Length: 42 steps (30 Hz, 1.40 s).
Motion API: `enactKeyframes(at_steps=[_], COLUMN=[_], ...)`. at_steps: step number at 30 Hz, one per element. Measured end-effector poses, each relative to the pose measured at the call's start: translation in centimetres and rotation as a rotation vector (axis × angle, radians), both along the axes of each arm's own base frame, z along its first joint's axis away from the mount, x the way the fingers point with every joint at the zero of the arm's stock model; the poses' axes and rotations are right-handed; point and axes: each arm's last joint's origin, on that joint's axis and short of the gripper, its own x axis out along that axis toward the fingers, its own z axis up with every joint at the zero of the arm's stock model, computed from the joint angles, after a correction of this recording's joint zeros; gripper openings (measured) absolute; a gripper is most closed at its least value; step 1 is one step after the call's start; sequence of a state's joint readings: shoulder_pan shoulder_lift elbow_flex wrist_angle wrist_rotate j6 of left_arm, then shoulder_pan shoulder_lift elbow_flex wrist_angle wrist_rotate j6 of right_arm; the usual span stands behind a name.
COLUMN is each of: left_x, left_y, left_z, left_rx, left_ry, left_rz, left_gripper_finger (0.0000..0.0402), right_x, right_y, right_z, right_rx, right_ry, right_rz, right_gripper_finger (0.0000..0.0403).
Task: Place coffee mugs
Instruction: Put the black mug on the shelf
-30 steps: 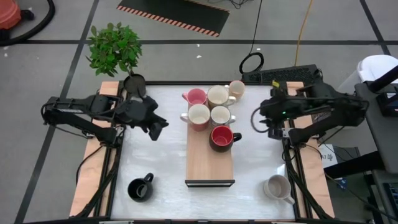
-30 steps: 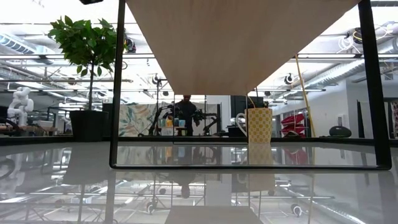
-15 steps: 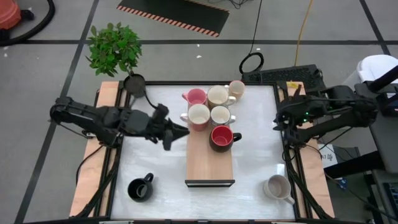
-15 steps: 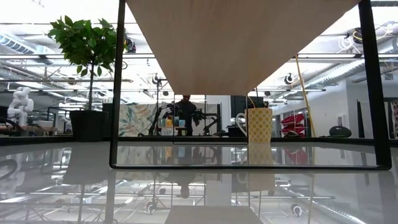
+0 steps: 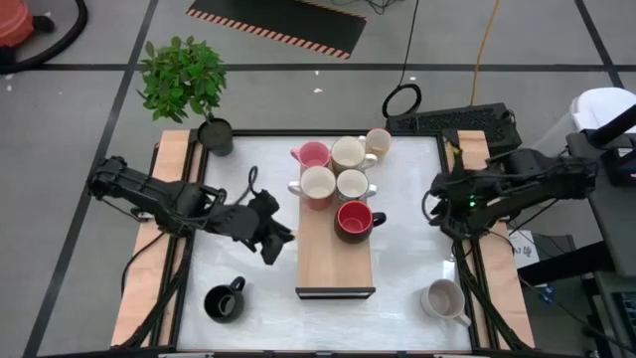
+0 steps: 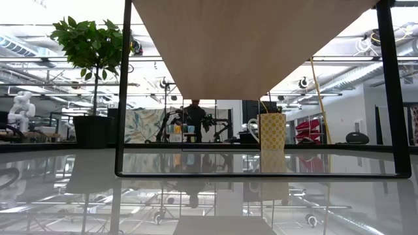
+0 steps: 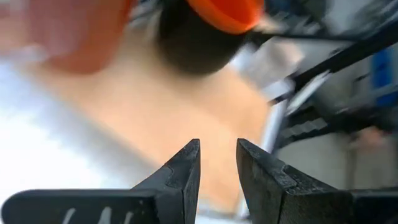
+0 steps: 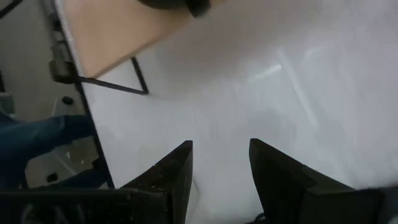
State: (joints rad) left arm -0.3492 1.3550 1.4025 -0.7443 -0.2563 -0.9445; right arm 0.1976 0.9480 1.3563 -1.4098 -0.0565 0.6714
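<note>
A wooden shelf (image 5: 336, 261) stands mid-table. On its far half stand a pink mug (image 5: 312, 155), three cream mugs (image 5: 348, 153) (image 5: 318, 185) (image 5: 353, 185) and a red mug (image 5: 354, 219). Another cream mug (image 5: 378, 141) stands on the table behind the shelf. A black mug (image 5: 225, 301) stands near left and a grey mug (image 5: 442, 298) near right, both on the white tabletop. My left gripper (image 5: 283, 239) (image 7: 217, 146) hovers open just left of the shelf, pointing at the shelf's bare near part. My right gripper (image 5: 435, 204) (image 8: 221, 146) hangs open over bare table right of the shelf.
A potted plant (image 5: 215, 136) stands at the far left corner. The low view looks under the shelf between its thin black legs (image 6: 122, 98). Bare white tabletop (image 5: 417, 249) lies on both sides of the shelf. Wooden strips (image 5: 149, 259) run along the table's left and right edges.
My left gripper has swung from beside the plant pot toward the right and near edges, ending by the shelf's left side. My right gripper has rolled about its own axis and sunk a little near the table's right side. No mug has moved.
</note>
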Motion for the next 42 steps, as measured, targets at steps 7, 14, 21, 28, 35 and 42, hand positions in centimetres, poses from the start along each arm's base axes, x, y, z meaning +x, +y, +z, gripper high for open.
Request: enactKeyframes(at_steps=[7, 14, 21, 28, 35, 42], left_x=[-2.0, -3.4, -5.6, -5.0, -5.1, -4.7], left_y=[0.5, 0.8, 1.6, 0.5, -0.9, -2.6], left_z=[-1.7, -2.5, -4.7, -5.2, -7.2, -10.1], left_rx=[0.025, 0.046, -0.19, -0.331, -0.362, -0.441], left_ry=[0.273, 0.446, 0.798, 0.771, 0.859, 0.833], left_rz=[-0.058, -0.076, 0.133, 0.143, 0.252, 0.237], left_gripper_finger=[0.0108, 0.0108, 0.0108, 0.0157, 0.0286, 0.0321], right_x=[0.7, 1.8, 2.5, 2.7, 2.4, 1.1], right_y=[0.2, 0.5, 0.5, 0.4, 0.4, 0.3], right_z=[-3.0, -4.4, -4.8, -5.3, -5.2, -5.0], right_rx=[0.088, 0.192, 0.228, 0.178, 0.169, 0.14], right_ry=[0.121, 0.122, 0.066, 0.047, 0.041, 0.046], right_rz=[-0.171, -0.313, -0.457, -0.456, -0.373, -0.261], right_gripper_finger=[0.0146, 0.0146, 0.0146, 0.0146, 0.0146, 0.0146])
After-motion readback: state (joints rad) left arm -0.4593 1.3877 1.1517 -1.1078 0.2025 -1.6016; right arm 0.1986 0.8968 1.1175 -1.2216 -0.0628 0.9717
